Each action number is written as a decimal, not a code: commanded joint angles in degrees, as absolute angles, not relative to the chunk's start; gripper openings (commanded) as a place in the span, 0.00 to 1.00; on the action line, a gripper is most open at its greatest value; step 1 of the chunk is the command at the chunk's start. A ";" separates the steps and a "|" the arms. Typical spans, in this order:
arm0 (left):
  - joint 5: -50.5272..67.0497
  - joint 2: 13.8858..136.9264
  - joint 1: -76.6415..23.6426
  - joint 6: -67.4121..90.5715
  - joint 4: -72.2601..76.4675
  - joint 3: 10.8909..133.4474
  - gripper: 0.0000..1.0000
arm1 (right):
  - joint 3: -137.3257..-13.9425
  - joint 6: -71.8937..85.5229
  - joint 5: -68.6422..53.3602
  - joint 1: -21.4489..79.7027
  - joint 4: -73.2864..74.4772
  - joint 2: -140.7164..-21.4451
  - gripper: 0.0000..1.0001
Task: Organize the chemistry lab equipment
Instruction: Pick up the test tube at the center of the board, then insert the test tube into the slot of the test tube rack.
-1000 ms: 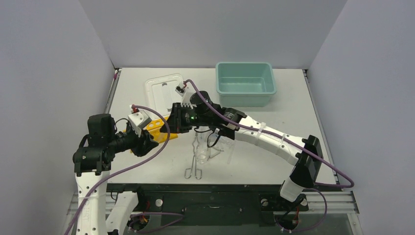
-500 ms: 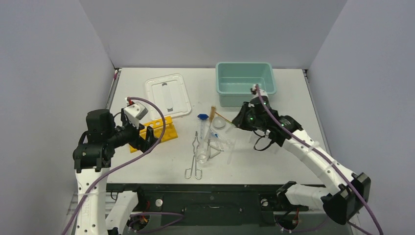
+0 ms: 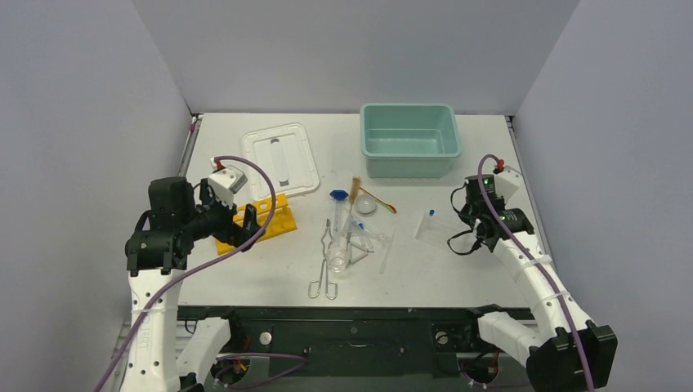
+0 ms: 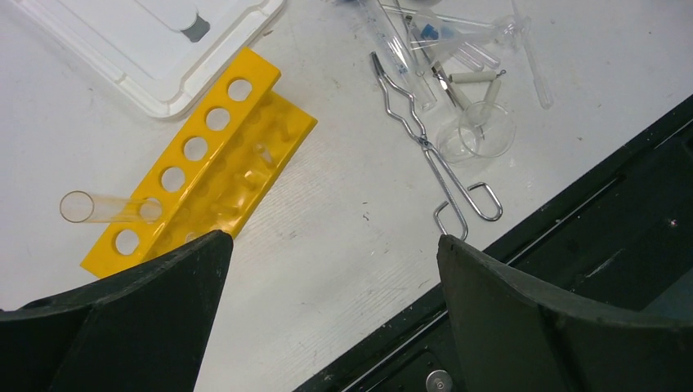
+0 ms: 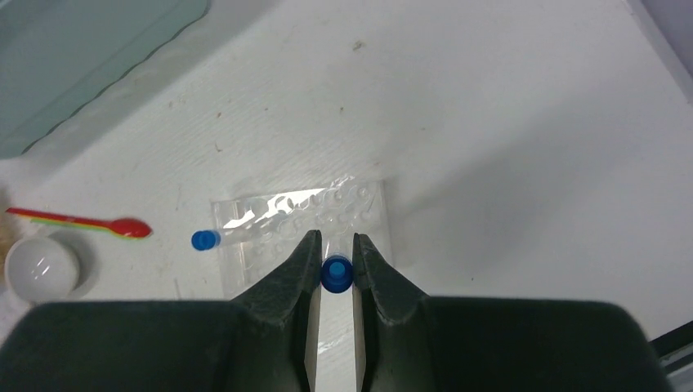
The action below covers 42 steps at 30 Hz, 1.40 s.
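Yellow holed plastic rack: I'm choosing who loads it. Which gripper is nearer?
Left. The left gripper hangs open over the yellow holed plastic rack; the right gripper, shut on a blue-capped vial, is across the table near its right edge.

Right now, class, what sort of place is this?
Likely a robot workcell staged as a chemistry bench: left arm, right arm, yellow test-tube rack and metal tongs on a white table.
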<state>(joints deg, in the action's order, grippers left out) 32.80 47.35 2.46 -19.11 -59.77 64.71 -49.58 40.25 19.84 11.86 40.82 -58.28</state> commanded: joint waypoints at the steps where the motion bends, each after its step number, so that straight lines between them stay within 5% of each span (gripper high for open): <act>1: 31.89 47.97 2.64 -19.85 -59.10 66.58 0.96 | -49.15 39.18 27.56 11.18 36.79 -61.08 0.00; 42: 28.96 47.94 2.64 -21.33 -59.69 66.55 0.97 | -48.38 40.60 30.67 17.99 23.88 -73.63 0.00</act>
<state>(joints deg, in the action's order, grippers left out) 29.26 48.18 2.46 -20.58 -60.20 64.71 -46.65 39.77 29.02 17.02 25.63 -72.99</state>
